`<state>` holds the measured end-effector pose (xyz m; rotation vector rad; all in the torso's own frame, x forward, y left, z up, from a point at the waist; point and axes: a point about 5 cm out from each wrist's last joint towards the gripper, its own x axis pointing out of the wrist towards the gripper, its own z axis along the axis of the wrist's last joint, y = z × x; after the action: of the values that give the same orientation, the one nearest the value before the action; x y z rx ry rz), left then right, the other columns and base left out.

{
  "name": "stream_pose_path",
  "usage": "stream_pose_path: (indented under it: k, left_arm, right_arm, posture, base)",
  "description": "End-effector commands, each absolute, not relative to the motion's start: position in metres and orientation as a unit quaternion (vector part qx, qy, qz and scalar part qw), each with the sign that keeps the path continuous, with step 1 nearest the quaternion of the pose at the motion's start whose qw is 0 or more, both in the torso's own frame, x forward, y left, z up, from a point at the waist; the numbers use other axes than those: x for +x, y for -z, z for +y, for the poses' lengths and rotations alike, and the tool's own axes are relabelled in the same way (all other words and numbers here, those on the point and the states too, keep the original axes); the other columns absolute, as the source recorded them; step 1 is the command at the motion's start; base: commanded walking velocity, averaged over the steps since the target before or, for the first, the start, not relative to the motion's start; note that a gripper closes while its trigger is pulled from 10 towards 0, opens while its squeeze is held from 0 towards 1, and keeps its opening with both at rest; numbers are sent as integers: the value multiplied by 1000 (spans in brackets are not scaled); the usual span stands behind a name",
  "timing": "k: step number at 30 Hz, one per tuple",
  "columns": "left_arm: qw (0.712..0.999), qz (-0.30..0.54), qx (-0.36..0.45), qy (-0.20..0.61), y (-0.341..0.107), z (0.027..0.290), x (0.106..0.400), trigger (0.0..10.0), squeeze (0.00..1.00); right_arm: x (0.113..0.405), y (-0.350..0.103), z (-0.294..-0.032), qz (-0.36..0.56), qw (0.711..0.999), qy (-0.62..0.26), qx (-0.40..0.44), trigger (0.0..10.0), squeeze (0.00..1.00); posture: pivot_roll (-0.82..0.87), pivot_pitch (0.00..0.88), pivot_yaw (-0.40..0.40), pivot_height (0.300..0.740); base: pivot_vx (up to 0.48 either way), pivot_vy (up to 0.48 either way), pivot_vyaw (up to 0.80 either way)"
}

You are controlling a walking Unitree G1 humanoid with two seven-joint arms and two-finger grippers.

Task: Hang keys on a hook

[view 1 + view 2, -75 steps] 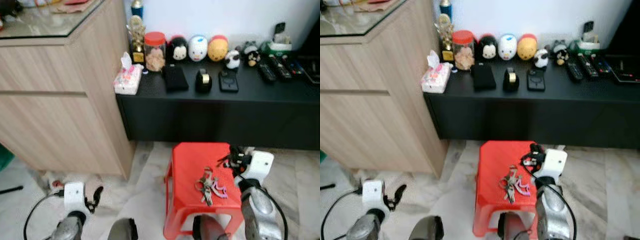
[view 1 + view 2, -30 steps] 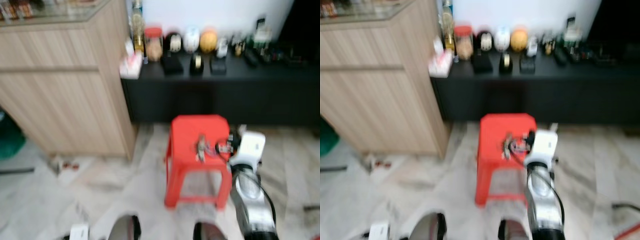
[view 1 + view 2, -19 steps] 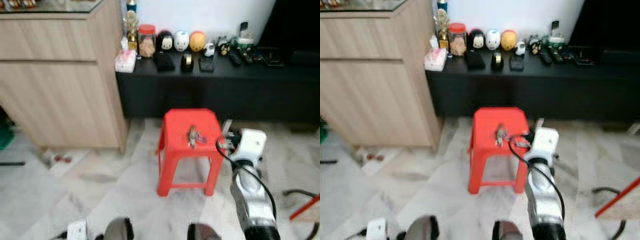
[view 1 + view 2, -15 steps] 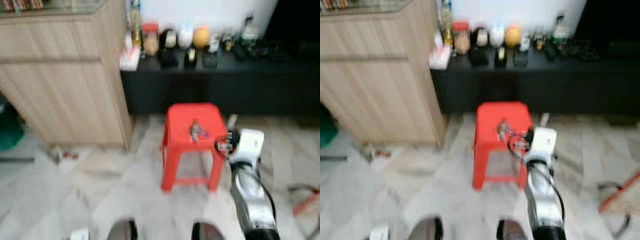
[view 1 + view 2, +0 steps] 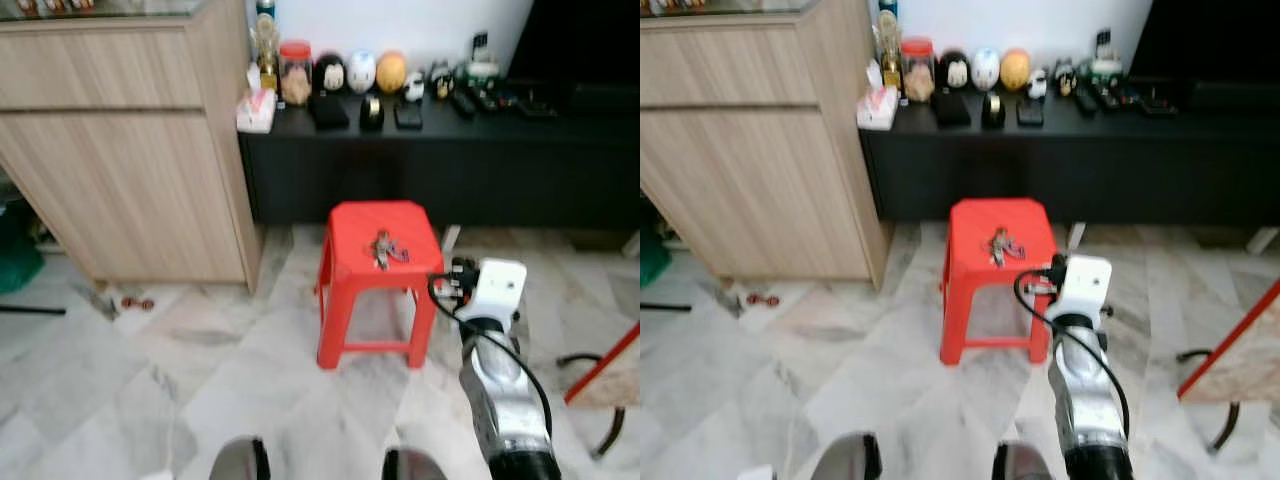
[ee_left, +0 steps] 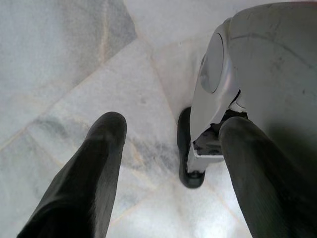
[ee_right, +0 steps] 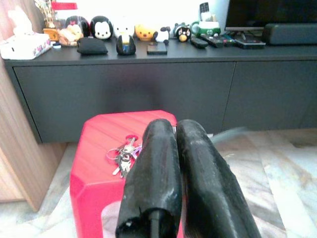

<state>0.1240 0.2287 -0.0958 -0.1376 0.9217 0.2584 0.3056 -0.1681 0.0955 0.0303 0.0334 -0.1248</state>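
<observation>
Keys wait on a red plastic stool.
Right gripper [image 7: 171,144], two rounded matte-black fingers pressed together, empty, hovers beside the stool's [image 5: 352,246] 4 o'clock corner. Left gripper [image 6: 171,134], fingers spread, hangs over veined marble floor [image 5: 120,370]. Metal keys [image 5: 384,249] lie on the seat; glossy black cabinet [image 5: 450,165] at 12 o'clock.

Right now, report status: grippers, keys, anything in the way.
Right gripper shut, empty, short of the red stool. Left gripper open, idle, pointing at the floor. Keys lying on the stool top, untouched. Nothing between right gripper and keys.
</observation>
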Motion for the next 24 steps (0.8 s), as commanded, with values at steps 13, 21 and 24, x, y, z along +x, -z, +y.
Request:
stream_pose_path:
  k: [13,21,24]
  left_arm:
    - [878,458,-72,-117,94,228,138,10000,0]
    - [881,454,-76,-107,95,225,135,10000,0]
    - [882,453,-77,-105,95,224,135,10000,0]
  right_arm:
    - [309,-99,-171,17,996,87,4,10000,0]
    - [302,-99,-202,19,977,209,-43,10000,0]
    - [300,-102,-213,13,967,248,-49,10000,0]
  posture:
    - [-115,0,-34,740]
    - [-115,0,-33,740]
    - [-114,0,-33,740]
  base:
    - [0,0,0]
    - [0,0,0]
    - [0,0,0]
